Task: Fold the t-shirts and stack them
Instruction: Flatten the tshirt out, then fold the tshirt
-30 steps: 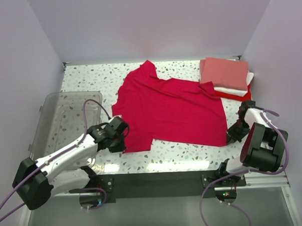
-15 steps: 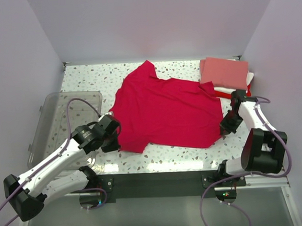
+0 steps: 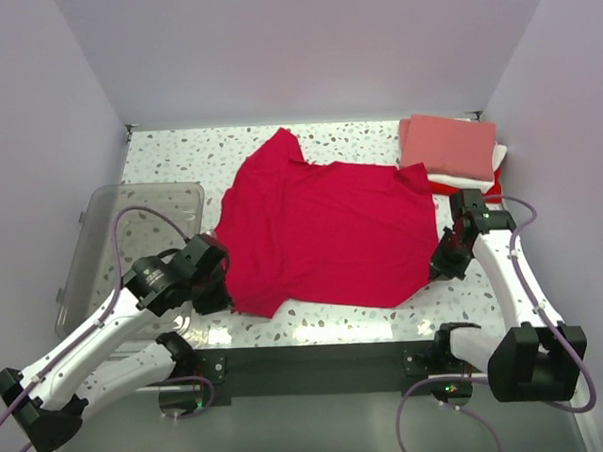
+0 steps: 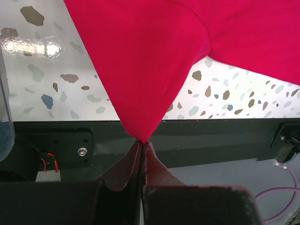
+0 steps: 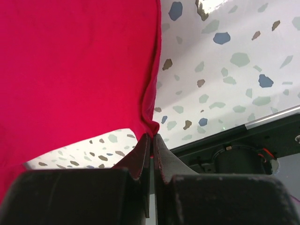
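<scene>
The clear plastic bin [image 3: 132, 243] sits at the 9 o'clock side of the speckled table [image 3: 178, 156], tilted a little, and the table's speckle shows through its clear floor. At the 2 o'clock corner lies a folded stack: the salmon-pink shirt [image 3: 448, 145] on top, the white shirt [image 3: 475, 181] under it and the red shirt [image 3: 492, 191] peeking out at the bottom.

The crimson t-shirt [image 3: 322, 235] is spread flat across the middle of the table, with its collar toward 12 o'clock and its hem toward 6. Its 3 o'clock sleeve lies just beside the stack. The left gripper [image 4: 142, 143] has its fingers pressed together on the hem corner at 7 o'clock, and the cloth hangs from the tips in a taut point. The right gripper [image 5: 151, 136] pinches the opposite hem corner at 4 o'clock in the same way, jaws tight on a small fold of fabric.

Compared with a second ago, both pinched corners have gone toward 9 o'clock and the whole shirt has slid that way with them, so its collar now lies closer to the bin side. The right arm still reaches out along the 3 o'clock edge. The left arm's elbow has dropped toward 7 o'clock. The folded stack and the bin lie as they did
</scene>
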Controlling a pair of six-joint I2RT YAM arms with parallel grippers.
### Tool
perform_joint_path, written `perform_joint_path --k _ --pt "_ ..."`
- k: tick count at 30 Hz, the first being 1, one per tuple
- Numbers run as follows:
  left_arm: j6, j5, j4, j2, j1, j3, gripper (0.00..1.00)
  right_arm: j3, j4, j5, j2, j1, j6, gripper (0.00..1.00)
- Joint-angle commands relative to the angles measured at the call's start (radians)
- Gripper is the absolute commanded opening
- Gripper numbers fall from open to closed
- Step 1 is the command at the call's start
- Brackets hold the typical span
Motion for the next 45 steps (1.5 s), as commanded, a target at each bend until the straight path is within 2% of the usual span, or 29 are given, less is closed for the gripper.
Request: perform_joint_path --k 1,7,11,14,22,31,45 --pt "0.014 -0.021 -0.004 0.04 0.005 0.084 0.0 0.033 -0.058 -0.013 -0.03 0.008 0.011 0.0" --pt "0.189 -0.084 0.096 0.276 0.047 0.182 0.0 0.086 0.021 -0.012 0.08 0.005 -0.016 0.0" --pt "0.316 -0.084 0.145 0.398 0.18 0.254 0.0 0.126 0.087 -0.029 0.162 -0.005 -0.026 0.0" --pt "0.404 -0.084 0.162 0.486 0.237 0.354 0.0 0.149 0.13 -0.036 0.214 -0.017 -0.033 0.0" --pt "0.572 -0.096 0.176 0.711 0.272 0.572 0.0 0.228 0.205 -0.096 0.33 -0.094 -0.088 0.0" --pt "0.7 -0.139 0.207 0.86 0.321 0.739 0.0 0.327 0.249 -0.105 0.461 -0.121 -0.109 0.0" --pt "0.836 -0.103 0.222 1.015 0.36 0.943 0.0 0.442 0.257 -0.111 0.564 -0.141 -0.119 0.0"
